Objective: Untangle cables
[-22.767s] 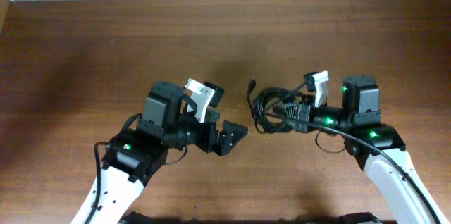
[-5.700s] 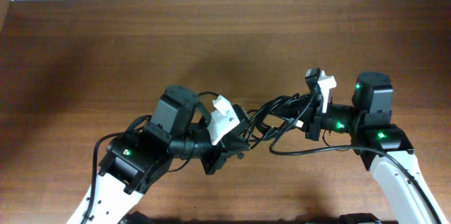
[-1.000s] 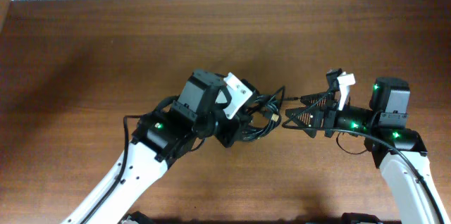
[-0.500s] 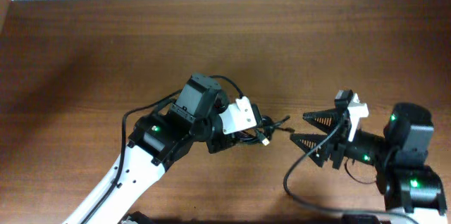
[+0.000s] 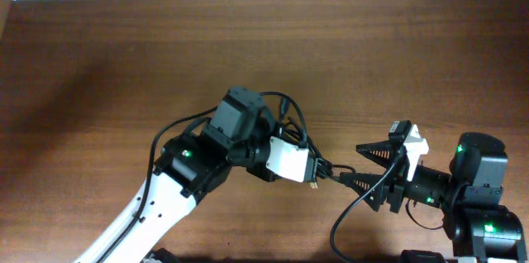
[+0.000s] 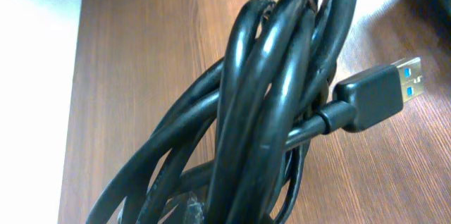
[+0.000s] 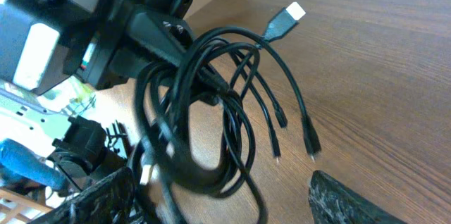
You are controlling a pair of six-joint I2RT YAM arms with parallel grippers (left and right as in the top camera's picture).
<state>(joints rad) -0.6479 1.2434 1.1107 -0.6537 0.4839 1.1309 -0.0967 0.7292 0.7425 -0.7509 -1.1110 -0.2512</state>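
Just ahead of my wide-spread, empty right gripper (image 5: 351, 165), the coiled cables (image 7: 204, 118) hang pinched in my tightly closed left gripper (image 5: 314, 170). The best move looks to be closing on the coiled bundle itself, then letting my left gripper release it.

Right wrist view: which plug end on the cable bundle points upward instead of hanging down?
The flat plug with the bright metal tip, topmost on the cable bundle. The three slim dark plugs below it dangle toward the table.
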